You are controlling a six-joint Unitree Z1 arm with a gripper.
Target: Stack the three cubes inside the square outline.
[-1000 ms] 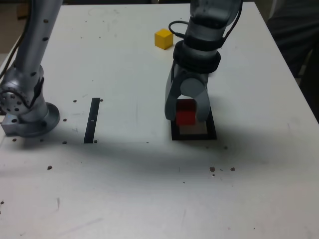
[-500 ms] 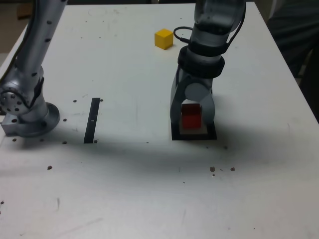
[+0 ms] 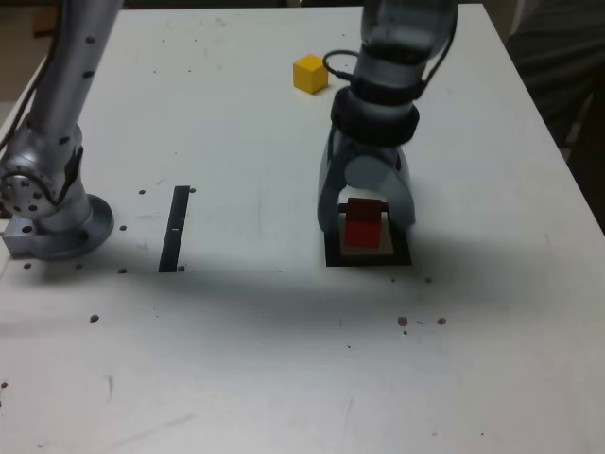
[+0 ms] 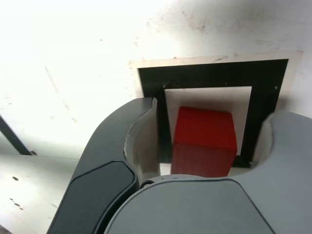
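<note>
The red cube (image 3: 363, 234) now sits over the pale centre of the square outline (image 3: 369, 260), nearer the middle than a second ago, when it was closer to the frame's side at the exterior view's left. The gripper (image 4: 207, 136) has spread: its jaws stand apart on either side of the block, with a gap showing at each face in the wrist view, so it pinches nothing. That suggests the first block of the stack has just been let go, and the next move is probably to lift clear without nudging it. Being a cube, it has no long axis; it is upright, its edges running nearly in line with the outline's, at most slightly turned. Beyond the outline, toward the table's far end and a little to the exterior view's left, lies the yellow cube (image 3: 310, 74), still unmoved. The black strip (image 3: 175, 229) is off the outline's side at the exterior view's left. No green cube shows; the arm may hide it.
</note>
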